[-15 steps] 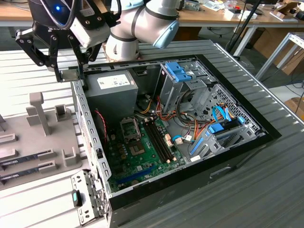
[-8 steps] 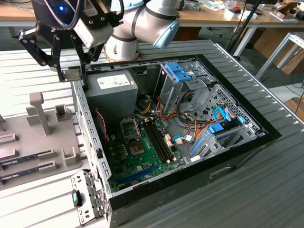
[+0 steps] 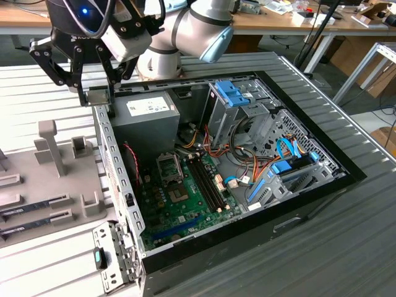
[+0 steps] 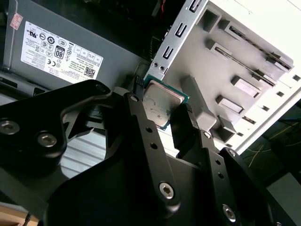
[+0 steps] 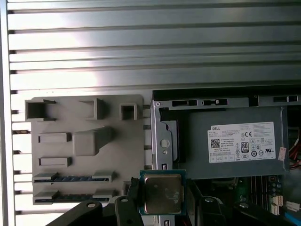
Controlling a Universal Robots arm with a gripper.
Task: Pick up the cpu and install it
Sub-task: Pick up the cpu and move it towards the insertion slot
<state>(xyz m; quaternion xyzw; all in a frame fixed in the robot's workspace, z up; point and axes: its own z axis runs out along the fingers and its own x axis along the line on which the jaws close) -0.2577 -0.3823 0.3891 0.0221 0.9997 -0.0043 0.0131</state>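
Note:
The cpu (image 5: pixel 163 192), a small flat square with a pale silvery top and green edge, is pinched between my gripper's black fingers (image 5: pixel 132 192). The gripper (image 3: pixel 97 100) hangs shut on the cpu (image 3: pixel 98 95) above the back corner of the open computer case (image 3: pixel 117 185), at the exterior view's left, just beside the power supply box (image 3: pixel 145 114). In the second wrist view the cpu (image 4: pixel 162 104) sits tilted between the two fingertips (image 4: pixel 135 92) over the case's metal rim. The empty socket (image 3: pixel 170 166) on the green motherboard lies lower inside the case, well apart from the gripper.
A grey holder tray (image 3: pixel 55 179) with slots and posts lies beside the case, with long memory sticks (image 3: pixel 31 209) in it. Inside the case are drive cages with blue clips (image 3: pixel 238 99), cable bundles (image 3: pixel 247 170) and memory slots (image 3: pixel 207 182). Ribbed metal table all around.

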